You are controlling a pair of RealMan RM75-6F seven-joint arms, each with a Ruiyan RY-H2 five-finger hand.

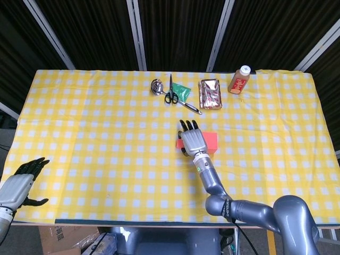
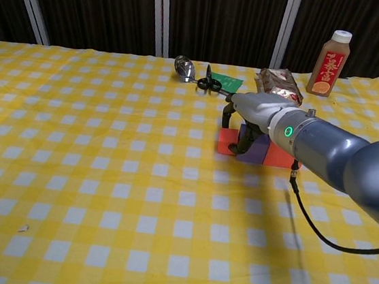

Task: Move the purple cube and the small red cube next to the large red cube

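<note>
Left hand (image 1: 21, 185): at the near table edge, well apart from the cubes; fingers apart, holding nothing.
Right hand (image 2: 251, 115): over the cube row, fingers hooked down at the small red cube's sides. Whether it grips or only pushes, cannot tell.
Small red cube (image 2: 228, 143): under the fingertips, touching the purple cube.
Purple cube (image 2: 252, 148): under the palm, between the two red cubes, seemingly touching both.
Large red cube (image 1: 211, 140): on the wrist's right, mostly hidden in the chest view.
Task, judged: all three sit together, so placing looks about done.
Handling, judged: cubes look light, stiff and flat-faced; they likely slide easily on the cloth. Take opposite side faces, or nudge a flat face.
Beyond the fingertips: scissors (image 1: 171, 93) and spoon (image 1: 156, 86) by a green packet (image 1: 182, 91); foil snack bag (image 1: 210, 93), apparently sealed.
Farthest right: capped bottle (image 2: 328, 62) with brown contents, upright.
Tablecloth (image 2: 101, 194): yellow check.
</note>
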